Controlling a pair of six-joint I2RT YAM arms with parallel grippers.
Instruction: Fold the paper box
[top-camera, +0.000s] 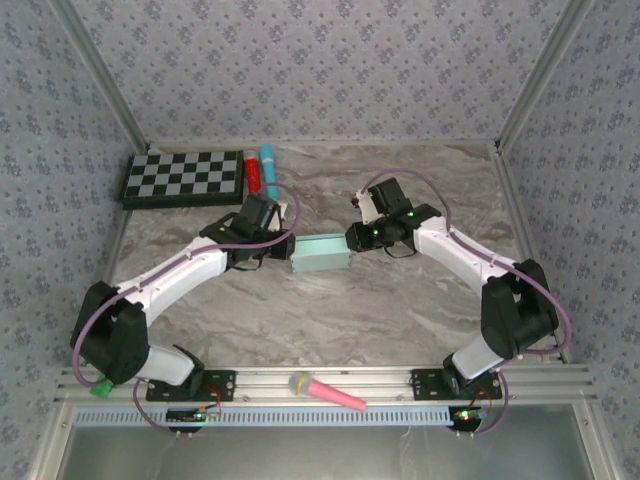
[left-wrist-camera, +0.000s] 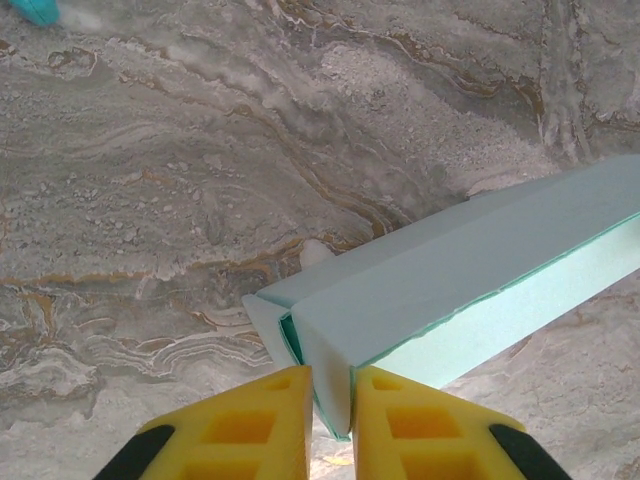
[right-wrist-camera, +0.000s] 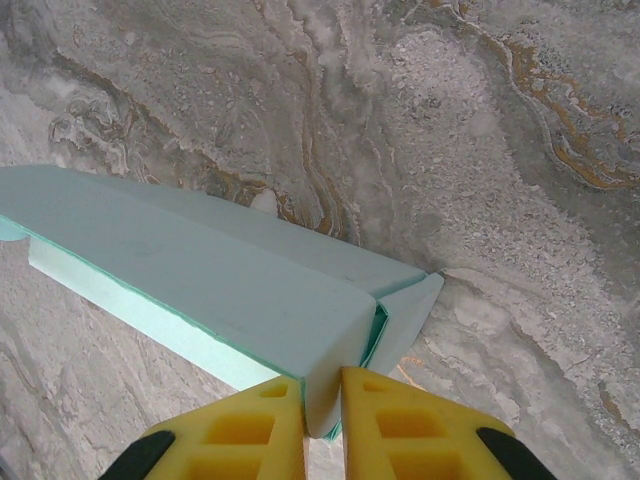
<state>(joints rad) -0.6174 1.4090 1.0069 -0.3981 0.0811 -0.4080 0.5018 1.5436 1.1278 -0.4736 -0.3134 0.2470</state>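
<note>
Aqua card, the paper box (top-camera: 320, 253) sits mid-way across the marble table (top-camera: 400, 320) between both arms; the left gripper (left-wrist-camera: 332, 385) pinches a folded corner at one end; the right gripper (right-wrist-camera: 322, 385) pinches the opposite end; uneven squeezing or pulling could crease the thin wall, or spring the side seam open

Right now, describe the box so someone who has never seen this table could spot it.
Find the middle of the marble table. The box is the small pale aqua oblong there, pinched at its ends by the left gripper and the right gripper. Unlike the checkerboard and round markers behind it, it is plain, flat-sided card.
</note>
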